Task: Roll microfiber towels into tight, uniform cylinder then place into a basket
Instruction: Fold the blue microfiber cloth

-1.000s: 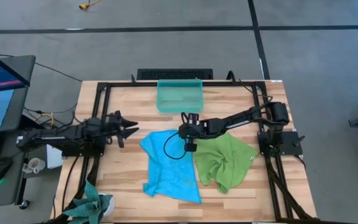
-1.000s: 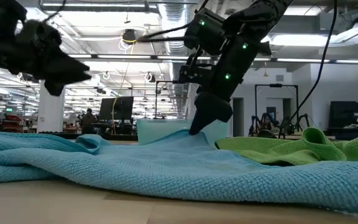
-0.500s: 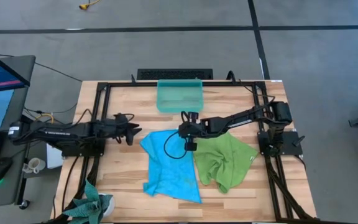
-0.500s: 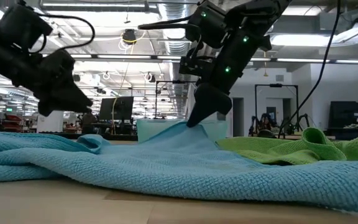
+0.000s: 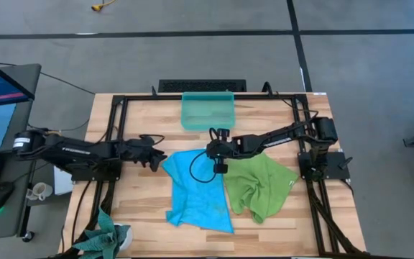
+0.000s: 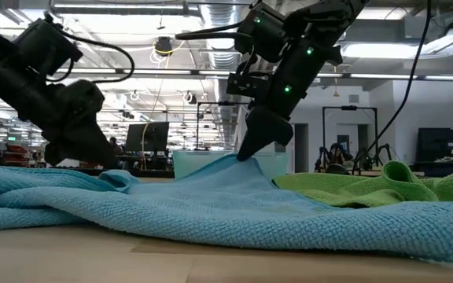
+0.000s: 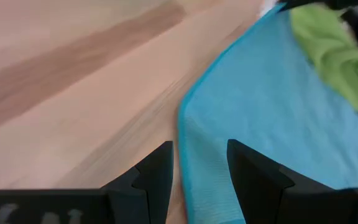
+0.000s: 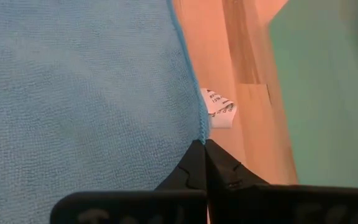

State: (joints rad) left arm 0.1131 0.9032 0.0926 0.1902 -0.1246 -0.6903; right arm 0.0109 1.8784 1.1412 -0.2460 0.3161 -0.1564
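Observation:
The sky-blue towel (image 5: 196,191) lies spread and rumpled on the table's middle. The lime-green towel (image 5: 261,183) lies crumpled at its right, touching it. The teal basket (image 5: 208,109) stands at the far edge. My right gripper (image 5: 219,155) is shut on the blue towel's far right corner; it also shows in the low view (image 6: 248,151). My left gripper (image 5: 159,156) is open and low at the towel's far left corner. In the left wrist view its fingers (image 7: 199,163) stand on either side of the towel's left edge (image 7: 184,124); whether they touch it I cannot tell. My right gripper pinches the blue towel's far edge (image 8: 201,127) between its two fingertips, right beside the corner with the white label (image 8: 219,109). The fingers slant down from the table's right side. The corner is drawn up into a small peak (image 6: 230,165); the rest of the towel lies on the table.
The basket's near wall (image 6: 211,161) stands just behind the lifted corner. A black frame (image 5: 121,101) runs round the table top. Bare wood (image 5: 139,198) lies left of the blue towel. A plant (image 5: 106,234) stands at the near left corner.
My left gripper has reached toward the table's right, to the blue towel's far left corner, and gone down close to the table. My right gripper has barely moved, still holding the towel's far right corner up in a peak while the rest of the towel stays flat.

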